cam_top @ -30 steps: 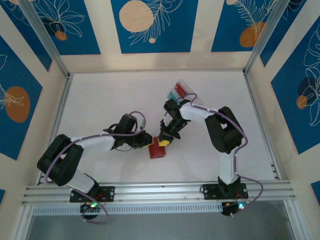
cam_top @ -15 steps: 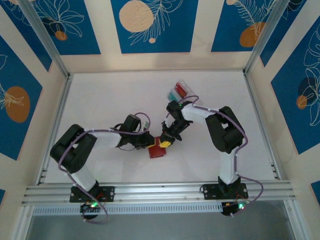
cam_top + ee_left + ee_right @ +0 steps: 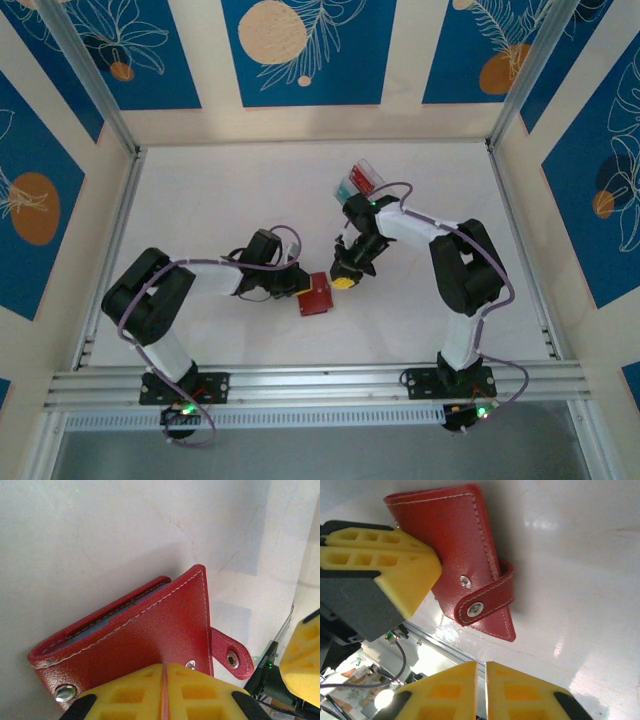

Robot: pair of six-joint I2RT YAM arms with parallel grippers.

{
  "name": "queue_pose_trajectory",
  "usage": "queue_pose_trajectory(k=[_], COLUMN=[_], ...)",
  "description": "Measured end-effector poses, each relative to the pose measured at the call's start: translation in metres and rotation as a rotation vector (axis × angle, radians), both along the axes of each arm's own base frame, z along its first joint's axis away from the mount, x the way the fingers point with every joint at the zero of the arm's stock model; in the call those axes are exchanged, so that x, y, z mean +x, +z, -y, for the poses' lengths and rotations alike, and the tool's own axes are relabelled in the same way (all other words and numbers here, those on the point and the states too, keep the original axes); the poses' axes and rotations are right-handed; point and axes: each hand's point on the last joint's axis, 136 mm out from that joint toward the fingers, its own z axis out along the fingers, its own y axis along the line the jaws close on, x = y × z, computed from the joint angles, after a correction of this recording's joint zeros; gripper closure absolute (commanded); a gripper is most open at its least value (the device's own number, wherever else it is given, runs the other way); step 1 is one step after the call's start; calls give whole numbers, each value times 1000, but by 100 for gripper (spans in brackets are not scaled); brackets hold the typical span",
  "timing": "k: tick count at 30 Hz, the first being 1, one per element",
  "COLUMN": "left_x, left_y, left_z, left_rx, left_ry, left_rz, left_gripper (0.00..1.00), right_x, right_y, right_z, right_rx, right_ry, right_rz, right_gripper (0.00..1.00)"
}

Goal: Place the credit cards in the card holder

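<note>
The red card holder [image 3: 318, 296] lies at mid-table, its top flap raised a little. My left gripper [image 3: 299, 286] is shut on the edge of that flap [image 3: 150, 630], with a thin red strip pinched between the yellow fingers [image 3: 135, 690]. A bluish edge [image 3: 100, 625] shows inside the opening. The closing tab [image 3: 487, 600] with its snap hangs loose at the side. My right gripper [image 3: 346, 279] hovers just right of the card holder, jaws shut with nothing between them [image 3: 481, 667]. Red and teal credit cards [image 3: 358, 181] sit at the back.
The cards rest in a clear plastic box [image 3: 372, 172] behind the right arm. Aluminium rails [image 3: 300, 380] run along the near edge and both sides. Open white table lies right of the card holder.
My right gripper has drawn back from the card holder, up and to the right. The left arm's elbow shifted inward early on, and its gripper kept hold of the flap.
</note>
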Motion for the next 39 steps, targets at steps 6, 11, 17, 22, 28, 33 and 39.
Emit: queue_pose_trajectory(k=[6,11,17,22,28,33,39], left_x=[0,0,0,0,0,0,0], left_y=[0,0,0,0,0,0,0], left_z=[0,0,0,1,1,2,2], left_rx=[-3,-7,-10,-17,-23,-30,-31], left_ry=[0,-1,-2,-4,-6,-7,-5], left_rz=[3,7,9,13,14,20,18], left_gripper=[90,90,90,90,89,90,90], right_x=[4,6,-1,-6,-2,0,-1], right_y=[15,26,-1,-8,-8,-10,-13], right_z=[-11,-29,-22,-15,-19,-20,-18], right_rx=[-69,-87,-204,-260,-271,-276,-291], right_ry=[50,106,144,163,174,175,178], right_rz=[79,141,85,67,80,76,67], right_gripper=[68,68,68,68,69,75,84])
